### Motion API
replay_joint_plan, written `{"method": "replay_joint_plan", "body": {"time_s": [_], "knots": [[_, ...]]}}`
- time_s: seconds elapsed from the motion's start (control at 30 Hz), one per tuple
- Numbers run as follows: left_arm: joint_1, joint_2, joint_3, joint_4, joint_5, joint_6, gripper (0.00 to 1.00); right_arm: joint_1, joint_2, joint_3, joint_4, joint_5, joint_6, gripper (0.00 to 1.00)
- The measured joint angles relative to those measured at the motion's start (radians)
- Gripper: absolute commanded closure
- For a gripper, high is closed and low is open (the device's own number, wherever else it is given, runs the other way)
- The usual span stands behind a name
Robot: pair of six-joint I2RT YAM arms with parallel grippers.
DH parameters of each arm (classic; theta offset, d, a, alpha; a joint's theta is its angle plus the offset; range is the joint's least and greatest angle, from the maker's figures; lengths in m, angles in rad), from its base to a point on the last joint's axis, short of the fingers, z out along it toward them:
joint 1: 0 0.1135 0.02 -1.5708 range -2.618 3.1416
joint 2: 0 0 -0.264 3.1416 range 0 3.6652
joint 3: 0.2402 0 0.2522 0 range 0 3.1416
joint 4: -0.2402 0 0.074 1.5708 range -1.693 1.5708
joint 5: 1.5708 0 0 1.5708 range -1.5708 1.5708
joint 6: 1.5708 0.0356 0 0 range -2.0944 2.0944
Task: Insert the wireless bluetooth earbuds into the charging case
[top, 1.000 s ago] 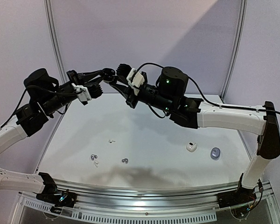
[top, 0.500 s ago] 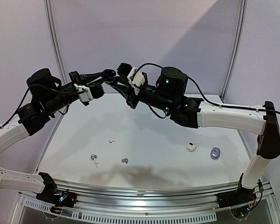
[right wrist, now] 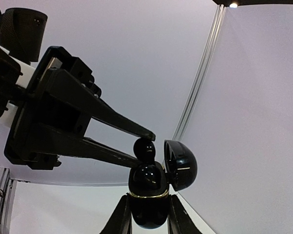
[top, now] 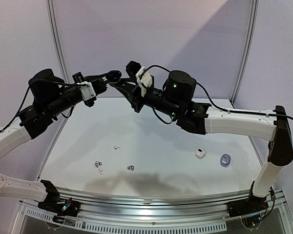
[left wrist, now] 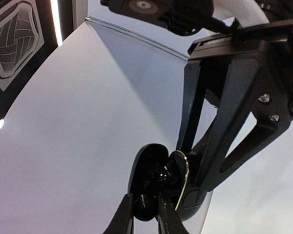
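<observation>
Right wrist view: the right hand (right wrist: 149, 214) is clamped on the lower body of the black charging case (right wrist: 147, 192), which is held upright in the air. Its lid (right wrist: 181, 165) is hinged open to the right. The left hand (right wrist: 141, 147) reaches in from the left, fingers pinched on a black earbud (right wrist: 147, 146) directly over the case's open top. The bud appears to touch the rim, but neither wrist view shows whether it has entered its socket.

Top external view: both hands meet high above the bench (top: 161, 122). On it lie loose earbuds (top: 98, 165) at front left, with a white case (top: 200, 153) and a bluish case (top: 225, 160) at right, all well apart from the hands.

Risks:
- A release with the bud off its socket would likely drop it to the bench.
- Downward pressure from the left hand could rotate the smooth case in the right hand's narrow grip.
- The open lid could catch a withdrawing finger.

Change over the last second: both hands have shifted only slightly, staying at about the same height. Bench items have not moved.
</observation>
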State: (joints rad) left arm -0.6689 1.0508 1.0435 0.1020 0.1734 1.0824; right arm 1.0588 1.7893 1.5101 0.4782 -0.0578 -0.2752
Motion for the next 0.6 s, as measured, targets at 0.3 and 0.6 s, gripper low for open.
{"method": "replay_joint_plan", "body": {"time_s": [0.3, 0.6], "knots": [[0.009, 0.015, 0.043, -0.034, 0.01, -0.08, 1.0, 0.0, 0.0, 0.0, 0.029, 0.004, 0.024, 1.0], [0.03, 0.019, 0.079, -0.076, 0.044, -0.138, 1.0, 0.0, 0.0, 0.0, 0.04, 0.004, 0.024, 1.0]]}}
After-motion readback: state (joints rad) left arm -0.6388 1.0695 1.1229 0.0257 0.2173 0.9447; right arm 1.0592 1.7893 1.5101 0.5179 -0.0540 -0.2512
